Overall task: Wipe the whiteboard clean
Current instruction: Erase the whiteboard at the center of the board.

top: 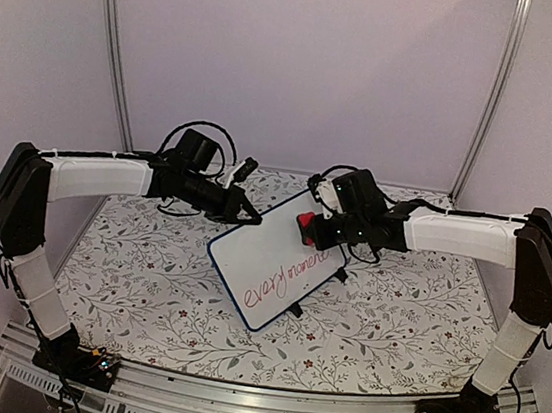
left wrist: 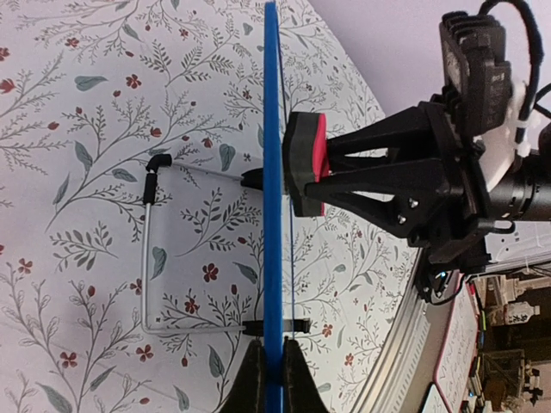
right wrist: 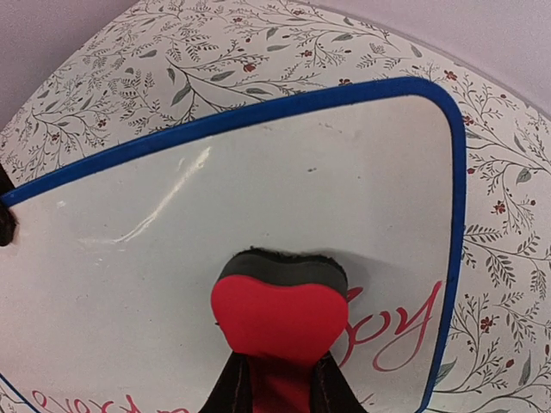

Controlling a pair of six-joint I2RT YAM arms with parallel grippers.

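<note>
— Left gripper (top: 249,213) first: what has it got?

— My left jaws are shut on the whiteboard (top: 272,258). They pinch its thin blue frame (left wrist: 273,172) on the far left edge.

— And the right gripper (right wrist: 280,383)?

— Mine too, and closed narrow on a red eraser (right wrist: 280,323), held by its red back. Its dark felt (right wrist: 280,258) faces the board. From my left wrist, looking along the board's edge, the felt seems to lie flat against the writing side, though that view is too thin for me to swear to contact.

— Where does the board stand?

— Mid-table, between my two arms, on the floral-patterned table (top: 146,281). It is turned cornerwise to me and propped up on a wire stand (left wrist: 151,258) behind it.

— What is on its face?

— Red handwriting (top: 282,280) runs along the near right side. The eraser sits at the far right end of that line, just beside letters I read as "oy". The far left part of the face is plain white with some glare.
</note>
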